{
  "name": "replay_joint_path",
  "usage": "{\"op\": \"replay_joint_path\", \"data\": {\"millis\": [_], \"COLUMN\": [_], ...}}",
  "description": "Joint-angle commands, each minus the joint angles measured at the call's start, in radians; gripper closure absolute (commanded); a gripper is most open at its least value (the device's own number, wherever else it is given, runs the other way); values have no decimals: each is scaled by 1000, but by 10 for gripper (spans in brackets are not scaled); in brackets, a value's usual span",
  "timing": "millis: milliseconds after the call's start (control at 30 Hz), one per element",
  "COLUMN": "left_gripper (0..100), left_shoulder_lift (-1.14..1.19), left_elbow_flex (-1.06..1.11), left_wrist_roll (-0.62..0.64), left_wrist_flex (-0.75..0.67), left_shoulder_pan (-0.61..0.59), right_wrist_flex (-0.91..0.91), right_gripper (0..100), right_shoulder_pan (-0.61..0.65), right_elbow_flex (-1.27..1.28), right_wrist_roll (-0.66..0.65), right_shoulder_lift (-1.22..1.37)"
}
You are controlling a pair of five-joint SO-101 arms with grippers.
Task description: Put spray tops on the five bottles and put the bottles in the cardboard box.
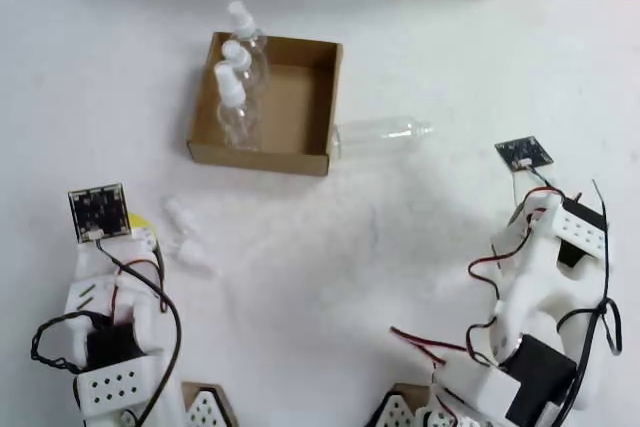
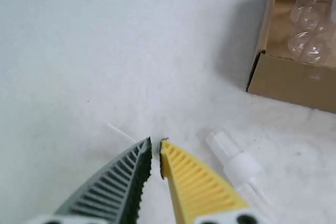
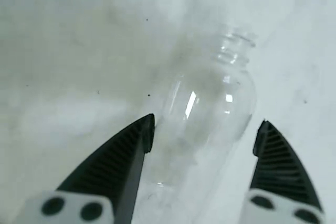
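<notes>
White plastic spray tops [image 2: 236, 165] lie loose on the tabletop [image 1: 420, 37], just beside the closed, empty left gripper [image 2: 156, 148]. The right gripper [image 3: 206, 123] is open toward a clear, smooth, uncapped bottle [image 3: 210, 98] lying well away from the cardboard box [image 1: 300, 159]. Three capped bottles [image 1: 238, 112] sit inside; more capping and boxing apparently remain.

In the brown cardboard box [image 1: 255, 157], three clear spray-topped bottles [image 1: 236, 107] occupy the left side; the right side is passable. A clear uncapped bottle [image 1: 380, 134] lies just outside its right wall.
</notes>
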State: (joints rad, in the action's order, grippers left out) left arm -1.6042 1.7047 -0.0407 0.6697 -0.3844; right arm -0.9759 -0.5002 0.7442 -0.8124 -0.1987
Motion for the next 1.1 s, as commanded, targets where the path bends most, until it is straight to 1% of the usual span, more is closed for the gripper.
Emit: {"op": "replay_joint_path", "data": {"millis": [0, 67, 200, 333, 467, 533, 733, 800, 933, 1000, 1067], "left_gripper": [950, 950, 950, 950, 950, 950, 950, 950, 950, 950, 950], "left_shoulder_lift": [-16, -16, -16, -16, -16, -16, -16, -16, -16, -16, -16], "left_elbow_flex": [-6, -6, -6, -6, -6, -6, -6, -6, -6, -6, -6], "left_wrist_roll": [-12, -12, -12, -12, -12, -12, -12, -12, -12, -12, -12], "left_wrist_flex": [18, 18, 18, 18, 18, 18, 18, 18, 18, 18, 18], "left_shoulder_pan": [4, 4, 4, 4, 4, 4, 4, 4, 4, 4, 4], "right_wrist_flex": [16, 13, 12, 10, 12, 16, 12, 12, 12, 13, 12], "right_gripper": [733, 733, 734, 735, 796, 819, 729, 733, 779, 779, 753], "right_shoulder_pan": [2, -4, -10, -10, -4, 2, 1, 5, 8, 2, 7], "right_elbow_flex": [-68, -91, -100, -100, -101, -101, -117, -117, -117, -118, -118], "right_wrist_roll": [-8, 2, 100, 166, 215, 215, 213, 216, 221, 273, 310], "right_shoulder_lift": [5, 8, 8, 8, 8, 8, 10, 10, 10, 10, 10]}}
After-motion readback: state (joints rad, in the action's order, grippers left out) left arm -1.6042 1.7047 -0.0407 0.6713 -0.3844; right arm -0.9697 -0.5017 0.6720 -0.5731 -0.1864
